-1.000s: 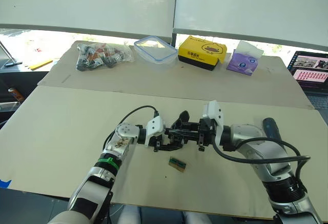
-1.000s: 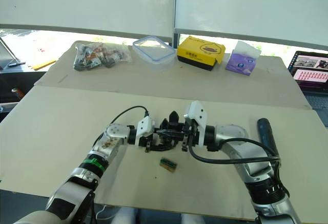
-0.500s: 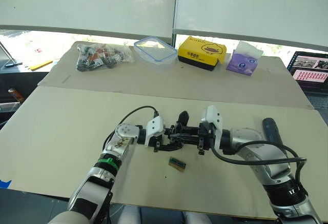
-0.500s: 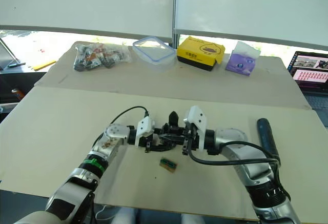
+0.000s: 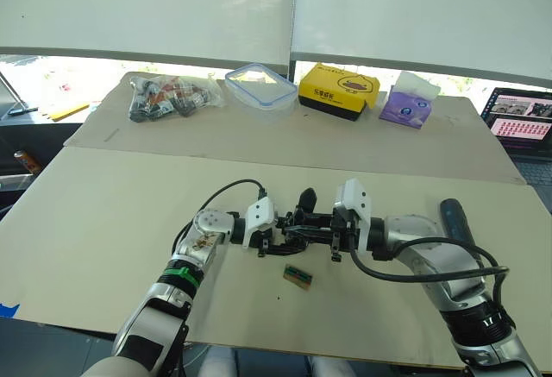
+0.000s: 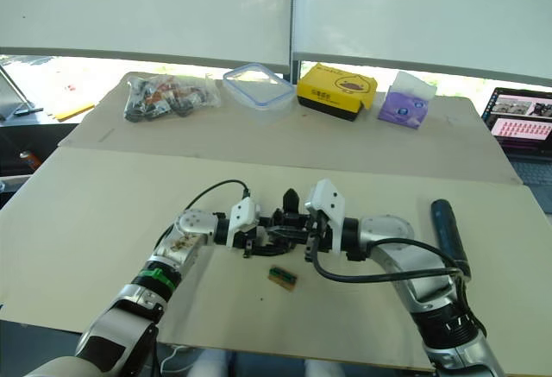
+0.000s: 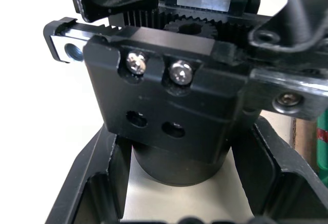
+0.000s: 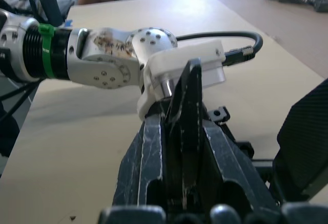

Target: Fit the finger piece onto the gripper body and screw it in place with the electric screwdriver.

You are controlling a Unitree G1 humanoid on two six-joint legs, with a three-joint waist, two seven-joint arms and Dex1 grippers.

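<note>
Clamping the gripper body (image 7: 169, 111) upright, left gripper (image 5: 274, 237), right gripper (image 8: 182, 147) pinching finger piece (image 8: 188, 106) pointing leftward

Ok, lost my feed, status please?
Left gripper shut on gripper body. Right gripper shut on finger piece, at the body. Electric screwdriver untouched.

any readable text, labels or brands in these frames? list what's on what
None can be read.
Yellow tissue box: dark print and a cartoon figure, too small to read.
Purple tissue pack: no legible print.
Laptop screen: pink content, blurred.
Gripper body: screws and holes, no markings.
</note>
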